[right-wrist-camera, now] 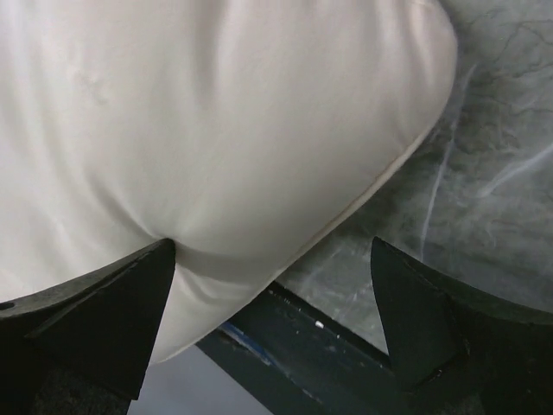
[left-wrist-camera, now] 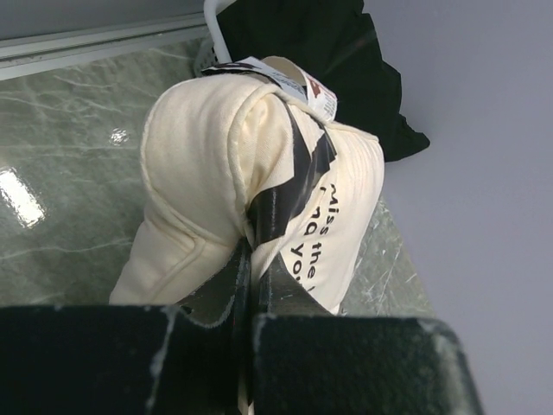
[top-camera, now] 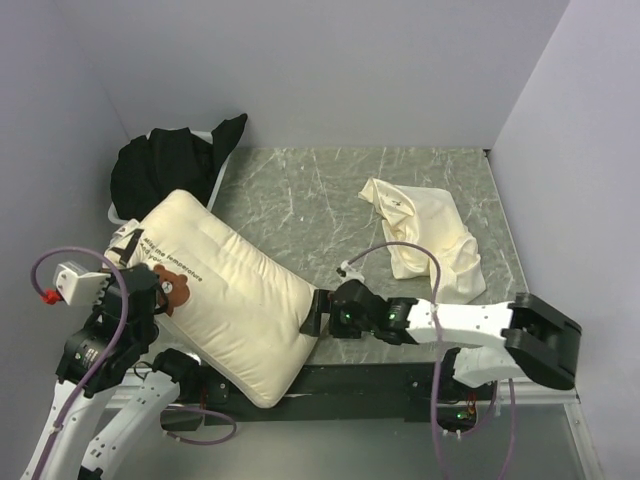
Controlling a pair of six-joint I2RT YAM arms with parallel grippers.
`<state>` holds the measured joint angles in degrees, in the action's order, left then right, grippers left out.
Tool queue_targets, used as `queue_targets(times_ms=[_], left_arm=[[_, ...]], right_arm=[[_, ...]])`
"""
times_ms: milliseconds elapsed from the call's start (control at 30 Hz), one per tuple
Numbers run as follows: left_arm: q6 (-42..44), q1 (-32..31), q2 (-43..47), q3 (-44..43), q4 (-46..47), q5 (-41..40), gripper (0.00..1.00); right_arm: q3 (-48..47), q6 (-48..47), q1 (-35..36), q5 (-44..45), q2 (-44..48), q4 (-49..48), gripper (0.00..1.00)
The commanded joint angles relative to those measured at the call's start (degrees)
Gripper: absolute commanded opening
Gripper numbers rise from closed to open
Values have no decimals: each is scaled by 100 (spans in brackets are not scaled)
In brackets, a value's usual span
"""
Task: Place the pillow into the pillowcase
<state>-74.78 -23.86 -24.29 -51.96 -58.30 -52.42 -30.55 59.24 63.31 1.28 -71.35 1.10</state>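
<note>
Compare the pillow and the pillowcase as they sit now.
The pillow is thick and puffed, with a bear print; the pillowcase is thin, limp and plain. The pillow is pinched at its printed end by the left end effector; the pillowcase lies crumpled and untouched at right. Both are cream.

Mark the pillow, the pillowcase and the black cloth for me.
pillow (top-camera: 235, 300): top view, middle of its cream face.
pillowcase (top-camera: 430, 235): top view, centre of the crumpled sack.
black cloth (top-camera: 165, 168): top view, middle of the bundle.
</note>
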Motion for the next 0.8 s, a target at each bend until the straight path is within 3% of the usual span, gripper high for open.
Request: queue_targets(times_ms=[0, 67, 167, 200, 233, 367, 400, 500, 633, 733, 767], left_arm=[[-353, 4, 56, -156, 214, -286, 1], [-318, 4, 48, -200, 170, -286, 1], [-177, 4, 74, -235, 179, -207, 1], [23, 4, 91, -235, 275, -172, 1], [138, 4, 152, -200, 354, -119, 2], [657, 4, 408, 46, 855, 136, 26], [693, 4, 469, 90, 934, 206, 44], [815, 4, 584, 169, 1040, 285, 67], [1140, 4, 531, 55, 1354, 460, 88], [1624, 4, 382, -41, 1576, 872, 89], [1781, 4, 321, -33, 1898, 1057, 91]], right_arm=[[-671, 18, -177, 127, -729, -515, 99], [-1117, -246, -336, 249, -941, -304, 94], [-1488, -492, -819, 242, -1258, -242, 70], [-1550, -536, -933, 189, -1363, -260, 47], [-1629, -624, -1161, 189, -1416, -216, 38], [-2461, -1045, -1426, 198, -1994, 2, 21], [-2674, -1142, -1435, 197, -2127, 117, 20], [-3325, -1398, -1435, 110, -2593, 329, 18], [-3739, -1547, -1427, -40, -2928, 338, 18], [-3897, -1722, -1418, -101, -3060, 337, 19], [-4019, -1784, -1418, -110, -3121, 416, 24]])
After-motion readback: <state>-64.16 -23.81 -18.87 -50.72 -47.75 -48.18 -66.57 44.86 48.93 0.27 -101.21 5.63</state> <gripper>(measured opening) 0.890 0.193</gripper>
